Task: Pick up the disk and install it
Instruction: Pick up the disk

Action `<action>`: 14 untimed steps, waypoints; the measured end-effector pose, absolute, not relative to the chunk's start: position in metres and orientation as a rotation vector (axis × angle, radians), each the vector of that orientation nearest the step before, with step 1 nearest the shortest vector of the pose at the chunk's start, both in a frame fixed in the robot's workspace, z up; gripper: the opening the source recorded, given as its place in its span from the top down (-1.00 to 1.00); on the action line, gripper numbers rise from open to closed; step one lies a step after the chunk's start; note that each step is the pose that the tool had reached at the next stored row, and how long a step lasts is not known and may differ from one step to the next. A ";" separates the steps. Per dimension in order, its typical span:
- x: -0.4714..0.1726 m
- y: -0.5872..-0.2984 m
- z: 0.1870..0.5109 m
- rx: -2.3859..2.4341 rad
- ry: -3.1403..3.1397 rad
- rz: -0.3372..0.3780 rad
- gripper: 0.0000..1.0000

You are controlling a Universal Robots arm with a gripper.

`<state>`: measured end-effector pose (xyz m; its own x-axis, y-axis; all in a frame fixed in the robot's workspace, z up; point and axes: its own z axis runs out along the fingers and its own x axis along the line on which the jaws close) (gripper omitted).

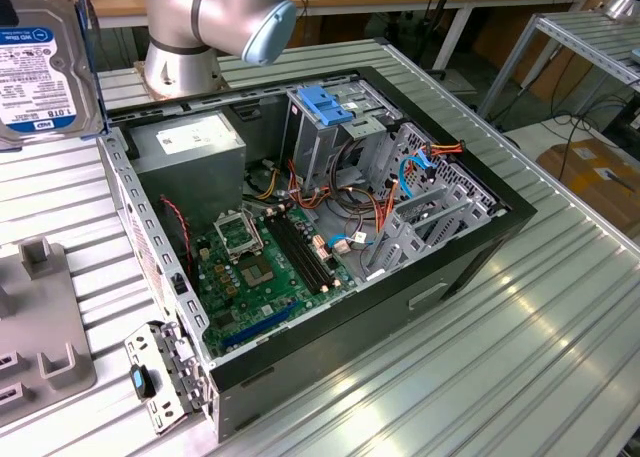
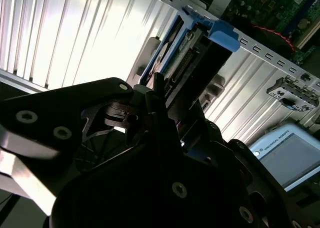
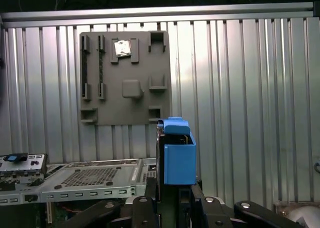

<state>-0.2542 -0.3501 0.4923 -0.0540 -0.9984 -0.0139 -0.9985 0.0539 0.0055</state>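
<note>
The disk (image 1: 45, 62), silver-black with a white and dark-blue label and a blue carrier along its edge, hangs in the air at the exterior view's upper left, above the table and left of the open computer case (image 1: 480, 247). In the first wrist view the disk (image 3: 177, 153) stands edge-on, its blue carrier end sticking out from my gripper (image 3: 170, 208), which is shut on it. The second wrist view has the same disk (image 2: 185, 53) between my dark fingers (image 2: 160, 98), with the case's edge beyond it.
Inside the case are a metal cage with a blue plastic top (image 1: 325, 102), a grey power-supply box (image 1: 195, 142) and the green motherboard (image 1: 260, 262). A grey fixture plate (image 1: 40, 327) lies on the ribbed table at the left. The arm's base (image 1: 200, 27) stands behind the case.
</note>
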 end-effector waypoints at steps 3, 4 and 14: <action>-0.244 -0.350 0.492 -2.156 2.276 0.021 0.30; -0.242 -0.350 0.492 -2.156 2.276 0.021 0.30; -0.192 -0.350 0.492 -2.156 2.276 0.021 0.30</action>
<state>-0.1925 -0.3502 0.4923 -0.0540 -0.9984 -0.0139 -0.9985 0.0539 0.0055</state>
